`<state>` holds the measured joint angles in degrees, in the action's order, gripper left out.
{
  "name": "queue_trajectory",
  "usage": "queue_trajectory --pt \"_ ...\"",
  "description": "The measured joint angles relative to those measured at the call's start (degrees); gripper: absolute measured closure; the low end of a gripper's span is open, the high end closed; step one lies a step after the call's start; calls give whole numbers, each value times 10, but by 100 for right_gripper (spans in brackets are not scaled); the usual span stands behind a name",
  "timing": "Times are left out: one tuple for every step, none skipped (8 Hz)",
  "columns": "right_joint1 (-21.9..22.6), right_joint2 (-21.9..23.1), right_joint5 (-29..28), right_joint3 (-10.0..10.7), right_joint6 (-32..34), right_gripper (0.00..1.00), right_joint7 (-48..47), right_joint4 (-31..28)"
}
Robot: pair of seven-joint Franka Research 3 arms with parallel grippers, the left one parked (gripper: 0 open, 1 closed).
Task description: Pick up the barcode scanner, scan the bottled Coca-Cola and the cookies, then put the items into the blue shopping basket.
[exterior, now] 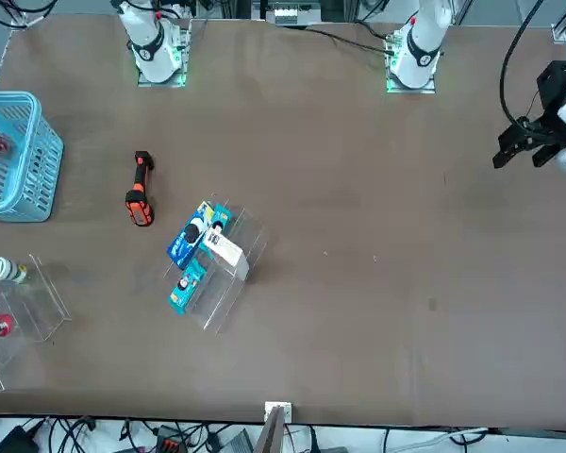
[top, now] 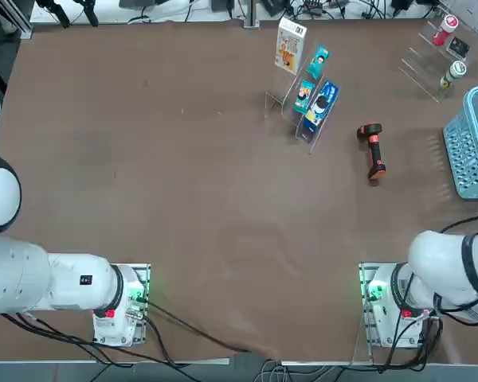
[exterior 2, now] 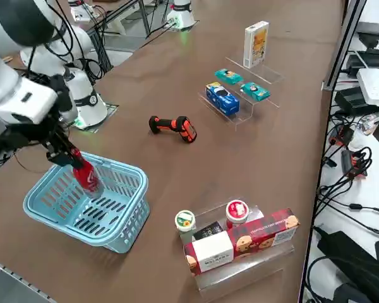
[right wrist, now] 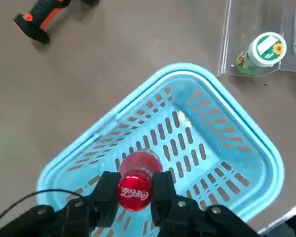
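Note:
My right gripper [right wrist: 134, 193] is shut on the neck of the bottled Coca-Cola [right wrist: 135, 190], holding it upright over the inside of the blue shopping basket [right wrist: 222, 148]. In the right side view the gripper [exterior 2: 72, 161] holds the bottle [exterior 2: 88, 179] tilted, its lower end down between the walls of the basket [exterior 2: 123, 218]. The barcode scanner [top: 372, 150] lies on its side on the table between the basket [top: 468, 151] and the clear display stand. The cookies [top: 290, 45], a white box with an orange picture, stand upright on that stand's far step.
On the clear stepped stand [exterior 2: 240, 110] are a blue pack [exterior 2: 222, 99] and two teal packs [exterior 2: 228, 77]. A second clear rack [exterior 2: 240, 265] beyond the basket holds a green-lidded cup [exterior 2: 185, 221], a red container with a white top [exterior 2: 237, 211] and boxed goods.

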<state>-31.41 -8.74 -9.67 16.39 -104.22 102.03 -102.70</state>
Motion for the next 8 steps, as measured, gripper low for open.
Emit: queue_trajectory --pt "-5 -20 -7 -1 -17 63 13 0" --pt "-14 -38 -29 -1 -36 63 42 0" --pt "-27 -57 -58 -1 -53 63 80 0" --pt "-40 -74 -75 -1 -64 63 106 0" --pt "-49 -86 -85 -1 -67 63 120 1" --pt "-54 -96 -94 -1 -68 63 131 1" --pt "-58 -106 -101 -1 -70 63 140 0" --pt "-60 -116 -103 -1 -76 63 143 0"
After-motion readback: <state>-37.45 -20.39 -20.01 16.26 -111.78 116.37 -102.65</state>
